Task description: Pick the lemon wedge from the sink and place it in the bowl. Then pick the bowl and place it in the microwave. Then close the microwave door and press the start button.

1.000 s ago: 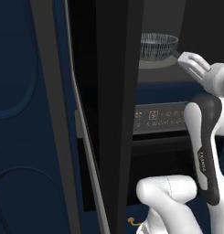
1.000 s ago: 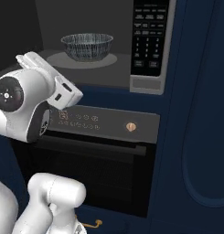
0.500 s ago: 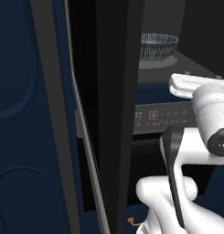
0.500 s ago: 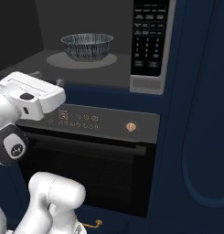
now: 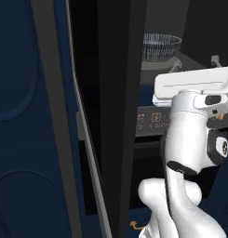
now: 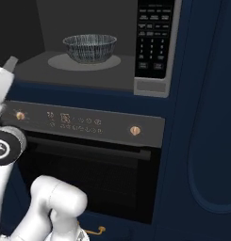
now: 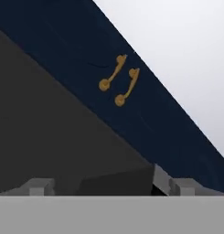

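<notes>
Right base view, nearest first: the white arm, then the black oven with brass knobs point(image 6: 135, 130) beneath the silver-framed black-cavity microwave point(image 6: 154, 87). Inside, the round grey-blue streaked bowl point(image 6: 90, 47) sits upright on the turntable. The dark glass microwave door point(image 5: 117, 116) stands open, partly screening the bowl in the left base view. The gripper point(image 7: 111, 186) is spread wide, empty, facing navy cabinets with brass handles point(image 7: 119, 80).

Microwave door point(image 5: 106, 116) stands swung wide open, edge-on at left of the cavity, walling off approach from that side. Cavity mouth of the microwave point(image 6: 154, 89) unobstructed from the front. Bowl point(image 6: 90, 48) sits mid-turntable; free floor all around it and clear headroom above. Keypad column bounds the right side.
</notes>
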Controlling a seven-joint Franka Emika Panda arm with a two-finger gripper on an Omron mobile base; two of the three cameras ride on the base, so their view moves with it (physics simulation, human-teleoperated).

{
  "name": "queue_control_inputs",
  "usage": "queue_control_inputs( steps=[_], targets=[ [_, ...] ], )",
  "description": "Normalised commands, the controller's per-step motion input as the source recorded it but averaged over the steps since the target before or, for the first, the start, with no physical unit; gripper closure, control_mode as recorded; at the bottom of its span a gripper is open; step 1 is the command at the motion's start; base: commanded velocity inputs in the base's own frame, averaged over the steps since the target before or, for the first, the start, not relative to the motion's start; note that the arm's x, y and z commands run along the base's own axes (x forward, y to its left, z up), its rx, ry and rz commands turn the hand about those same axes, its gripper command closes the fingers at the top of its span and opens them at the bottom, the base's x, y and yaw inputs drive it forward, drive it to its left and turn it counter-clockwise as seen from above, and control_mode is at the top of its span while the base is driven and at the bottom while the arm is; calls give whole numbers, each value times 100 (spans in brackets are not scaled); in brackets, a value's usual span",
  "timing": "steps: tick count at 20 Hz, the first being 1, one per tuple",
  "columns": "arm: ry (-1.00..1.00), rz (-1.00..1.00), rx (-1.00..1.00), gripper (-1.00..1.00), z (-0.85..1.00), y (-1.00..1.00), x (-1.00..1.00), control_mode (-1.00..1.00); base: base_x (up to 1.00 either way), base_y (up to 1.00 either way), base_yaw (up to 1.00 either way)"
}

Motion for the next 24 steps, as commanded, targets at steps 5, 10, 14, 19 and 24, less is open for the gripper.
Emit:
queue_control_inputs(
  steps=[5, 10, 14, 19, 24],
  targets=[
    [-37, -21, -57, -100, -90, 52, -11, -100, 0, 0, 0],
    [-14, -23, -17, -100, -53, 83, -79, -100, 0, 0, 0],
    [-2, -36, -16, -100, -75, 99, -58, -100, 0, 0, 0],
    [-2, -33, -19, -100, -36, 100, -53, -100, 0, 0, 0],
    [0, -23, -16, -100, -80, 100, -38, -100, 0, 0, 0]
  ],
)
